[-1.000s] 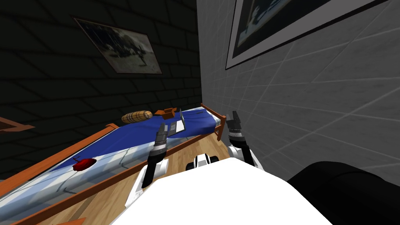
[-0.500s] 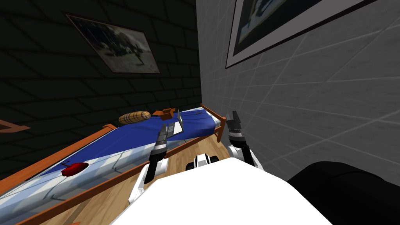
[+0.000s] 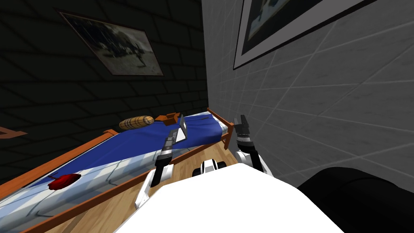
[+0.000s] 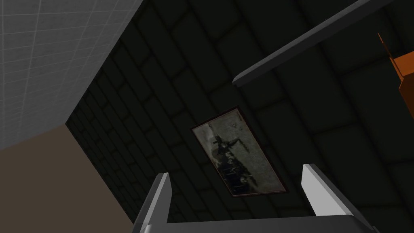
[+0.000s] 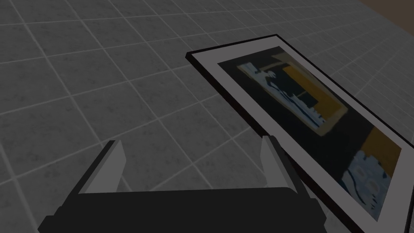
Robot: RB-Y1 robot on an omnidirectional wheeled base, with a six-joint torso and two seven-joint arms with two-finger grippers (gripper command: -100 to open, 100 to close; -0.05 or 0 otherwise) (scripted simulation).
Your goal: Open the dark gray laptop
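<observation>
On the blue-covered bed (image 3: 133, 141) the dark grey laptop (image 3: 182, 125) stands partly open near the foot end, its lid raised steeply above a pale base. My left gripper (image 3: 170, 134) reaches over the bed's near rail right beside the laptop's base. In the left wrist view that gripper (image 4: 235, 172) is open with nothing between its fingers, and the laptop's lid edge (image 4: 307, 44) crosses as a dark grey bar beyond the fingertips. My right gripper (image 3: 242, 120) is held up by the grey tiled wall past the bed's corner, its fingers (image 5: 117, 162) open and empty.
A plaid bolster (image 3: 136, 121) and an orange box (image 3: 170, 118) lie on the bed beyond the laptop. A red object (image 3: 63, 181) lies far down the bed. The wooden bed frame (image 3: 228, 131) stands on a wood floor (image 3: 204, 155), against the tiled wall (image 3: 307, 121).
The laptop's lid now shows a little more of its face. My left gripper has stretched forward along the laptop's base. The whole view has drifted, so I have moved a little.
</observation>
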